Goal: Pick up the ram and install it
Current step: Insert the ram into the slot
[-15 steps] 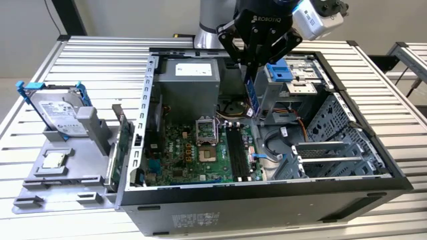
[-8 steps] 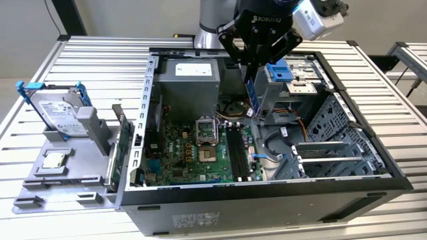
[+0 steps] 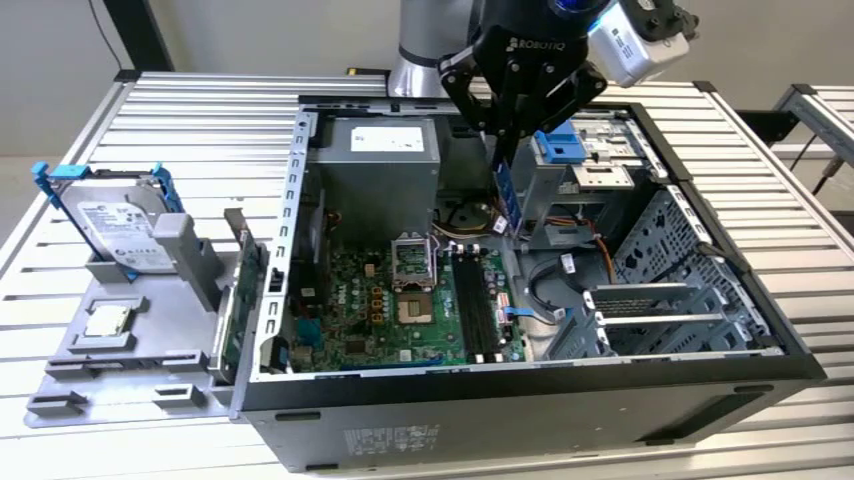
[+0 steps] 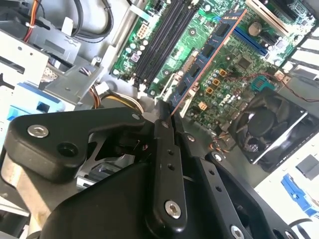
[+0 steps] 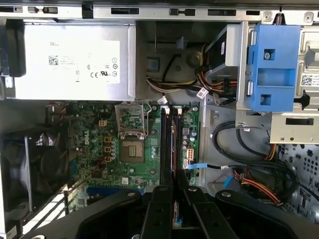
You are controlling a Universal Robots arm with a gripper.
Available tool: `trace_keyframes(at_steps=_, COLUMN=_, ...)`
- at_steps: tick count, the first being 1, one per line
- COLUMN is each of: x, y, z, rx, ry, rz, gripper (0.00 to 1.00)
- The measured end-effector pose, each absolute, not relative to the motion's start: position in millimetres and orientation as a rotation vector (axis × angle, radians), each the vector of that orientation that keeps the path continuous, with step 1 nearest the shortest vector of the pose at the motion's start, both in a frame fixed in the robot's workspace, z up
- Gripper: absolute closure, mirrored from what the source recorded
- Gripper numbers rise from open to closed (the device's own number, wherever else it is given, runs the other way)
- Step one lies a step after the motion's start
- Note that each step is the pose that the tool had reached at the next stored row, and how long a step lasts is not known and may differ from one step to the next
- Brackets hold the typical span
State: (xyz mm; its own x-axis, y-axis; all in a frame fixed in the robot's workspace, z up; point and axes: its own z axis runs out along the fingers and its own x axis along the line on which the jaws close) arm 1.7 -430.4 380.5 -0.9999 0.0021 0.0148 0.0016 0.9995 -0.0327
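Observation:
My gripper hangs over the open computer case, shut on the ram. The ram is a narrow blue circuit stick that points down from the fingers, above the back end of the black memory slots. In the second wrist view the ram sticks out from the gripper over the green motherboard, apart from the slots. In the first wrist view the gripper sits in line with the memory slots, and the ram shows edge-on between the fingers.
A grey power supply and a blue drive-bay latch flank the gripper. The processor socket lies beside the slots, with cables on the other side. At the exterior view's left, a hard drive stands on a grey fixture.

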Motion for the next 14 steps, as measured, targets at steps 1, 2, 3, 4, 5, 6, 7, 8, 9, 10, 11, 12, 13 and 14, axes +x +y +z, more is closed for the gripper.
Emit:
trace_keyframes(at_steps=1, x=2.1, y=-430.3, z=378.7, rx=-0.003, ry=-3.126, rz=0.052, gripper=1.0)
trace_keyframes(at_steps=2, x=2.5, y=-430.3, z=376.9, rx=-0.003, ry=-3.126, rz=0.052, gripper=1.0)
trace_keyframes(at_steps=3, x=3.0, y=-430.4, z=375.1, rx=-0.003, ry=-3.126, rz=0.052, gripper=1.0)
trace_keyframes(at_steps=4, x=3.4, y=-430.3, z=373.3, rx=-0.003, ry=-3.126, rz=0.052, gripper=1.0)
trace_keyframes(at_steps=5, x=3.9, y=-430.3, z=371.5, rx=-0.003, ry=-3.126, rz=0.052, gripper=1.0)
trace_keyframes(at_steps=6, x=4.5, y=-430.3, z=369.7, rx=-0.003, ry=-3.126, rz=0.052, gripper=1.0)
trace_keyframes(at_steps=7, x=5.0, y=-430.3, z=367.9, rx=-0.003, ry=-3.126, rz=0.052, gripper=1.0)
trace_keyframes(at_steps=8, x=5.6, y=-430.3, z=366.0, rx=-0.003, ry=-3.126, rz=0.052, gripper=1.0)
trace_keyframes(at_steps=9, x=6.2, y=-430.4, z=364.2, rx=-0.003, ry=-3.126, rz=0.052, gripper=1.0)
trace_keyframes(at_steps=10, x=6.8, y=-430.4, z=362.4, rx=-0.003, ry=-3.126, rz=0.052, gripper=1.0)
trace_keyframes(at_steps=11, x=7.3, y=-430.3, z=360.5, rx=-0.003, ry=-3.126, rz=0.052, gripper=1.0)
trace_keyframes(at_steps=12, x=7.8, y=-430.3, z=358.7, rx=-0.003, ry=-3.126, rz=0.052, gripper=1.0)
trace_keyframes(at_steps=13, x=8.3, y=-430.4, z=356.9, rx=-0.003, ry=-3.126, rz=0.052, gripper=1.0)
trace_keyframes(at_steps=14, x=8.7, y=-430.3, z=355.0, rx=-0.003, ry=-3.126, rz=0.052, gripper=1.0)
